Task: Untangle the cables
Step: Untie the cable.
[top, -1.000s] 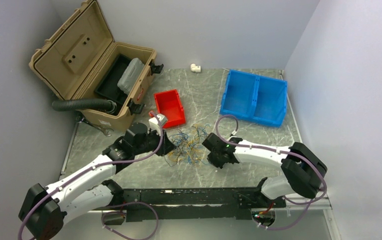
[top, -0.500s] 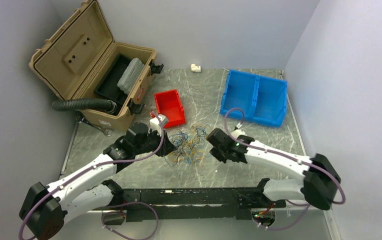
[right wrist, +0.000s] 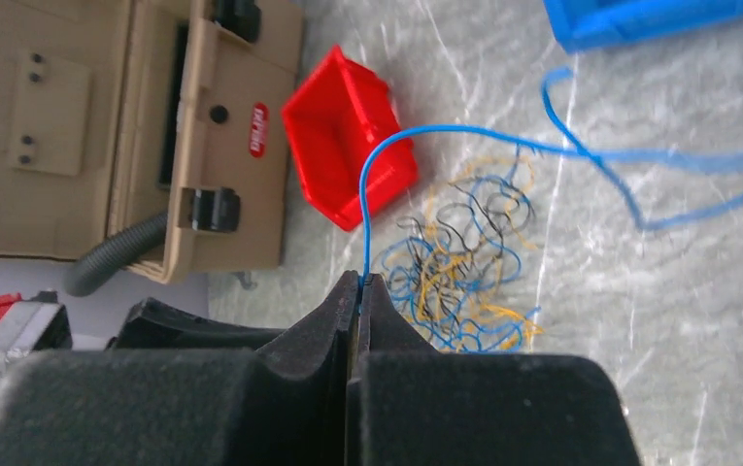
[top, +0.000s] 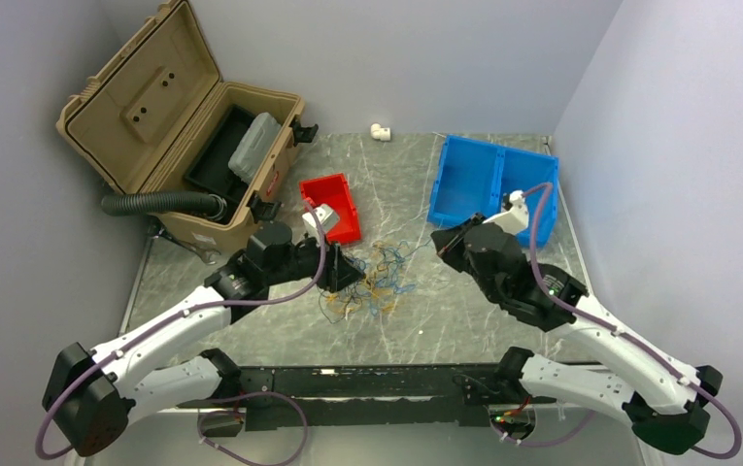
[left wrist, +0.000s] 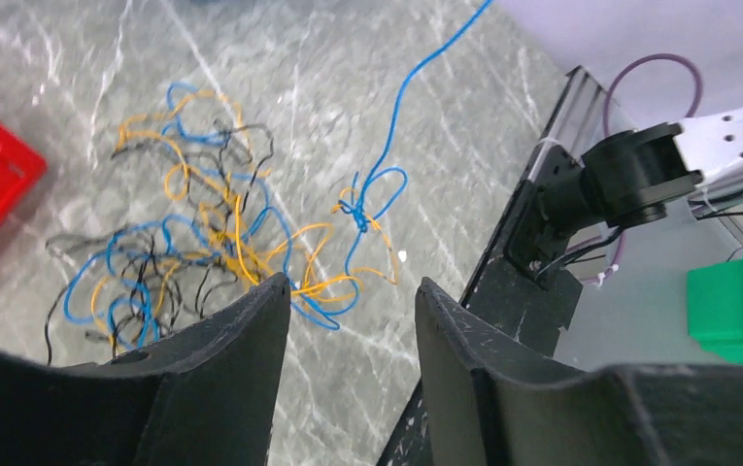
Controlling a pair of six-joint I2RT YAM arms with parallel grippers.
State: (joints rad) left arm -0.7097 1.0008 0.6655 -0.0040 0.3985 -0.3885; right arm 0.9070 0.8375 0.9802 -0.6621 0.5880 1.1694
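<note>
Bench [top: 416,180]: grey stone-look slab with white veining, smooth, faint sheen. Plain pale walls close it in at the back and both sides. A black rail [top: 377,374] runs along the near edge.

Cables [top: 375,275]: hair-thin wire loops in orange-yellow, blue and black. They lie in one loose, flat tangle at bench centre, just in front of the red bin [top: 332,206]. The loops overlap, and single strands cannot be traced from the top view.

Left fingers [top: 346,275]: black, wedge-shaped, matte and scuffed. They are spread apart with nothing between them, tips at the tangle's left edge. Cannot tell whether they touch a wire.

Right fingers [right wrist: 357,291]: black, pressed flat together, pinching one blue strand [right wrist: 363,214]. The strand stands up from the tips, then arcs over. The left wrist view shows it leaving a small knot at the tangle's edge.

Red bin: small, rigid plastic.
Blue bin [top: 464,180]: two compartments, back right.
Case [top: 144,97]: tan hard shell, lid open, back left.
Hose [top: 153,203]: black, ribbed, against the case's near side.
</note>
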